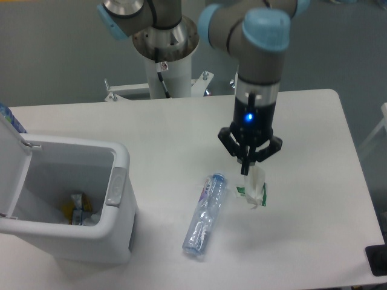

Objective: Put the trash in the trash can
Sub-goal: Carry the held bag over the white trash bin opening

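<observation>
Arm: grey-and-blue UR5e reaching down from its pedestal base (164, 45) at the far edge of the tabletop (302, 121), wrist vertical, a blue light lit on the wrist. Pincer (246, 170): pointing straight down, fingers together and clamped on the top of the wrapper wad (254, 190) — white with a green strip, hanging below the fingertips; whether its lower end touches the surface cannot be told. Bottle (204, 213): clear plastic, blue-and-white label near the cap, lying on its side just left of the wad and apart from it, cap toward the arm, base toward the near edge. Trash can (118, 199): large white bin at the tabletop's left near corner, lid (11, 166) swung open to the left, grey tab (116, 186) on the right rim, some yellow and white scraps (77, 210) at the bottom. Open room: bare white surface lies between bottle and bin — likewise to the right of the wad as far as the right edge.
</observation>
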Motion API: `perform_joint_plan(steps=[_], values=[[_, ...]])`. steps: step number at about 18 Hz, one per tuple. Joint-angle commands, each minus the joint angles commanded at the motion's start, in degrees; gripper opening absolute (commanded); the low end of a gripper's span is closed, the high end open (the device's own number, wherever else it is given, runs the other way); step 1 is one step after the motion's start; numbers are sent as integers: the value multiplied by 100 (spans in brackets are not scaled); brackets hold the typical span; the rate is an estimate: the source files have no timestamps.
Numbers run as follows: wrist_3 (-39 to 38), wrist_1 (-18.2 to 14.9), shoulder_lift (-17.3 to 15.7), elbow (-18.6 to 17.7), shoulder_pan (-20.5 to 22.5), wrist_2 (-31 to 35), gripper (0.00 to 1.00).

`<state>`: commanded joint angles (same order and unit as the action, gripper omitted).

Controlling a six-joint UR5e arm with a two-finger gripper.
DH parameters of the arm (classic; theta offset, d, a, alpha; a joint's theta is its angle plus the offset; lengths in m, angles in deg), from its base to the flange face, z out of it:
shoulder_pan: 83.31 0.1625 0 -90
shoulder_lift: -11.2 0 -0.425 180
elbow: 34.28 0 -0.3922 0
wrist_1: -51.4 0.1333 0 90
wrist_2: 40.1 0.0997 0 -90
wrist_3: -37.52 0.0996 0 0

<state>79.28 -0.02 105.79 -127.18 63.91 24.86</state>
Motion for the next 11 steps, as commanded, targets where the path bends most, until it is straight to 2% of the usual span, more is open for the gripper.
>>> perform_joint_plan(steps=[4, 11], values=[[-536, 26, -431, 0, -518, -151, 0], [-1144, 79, -608, 70, -1731, -142, 0]])
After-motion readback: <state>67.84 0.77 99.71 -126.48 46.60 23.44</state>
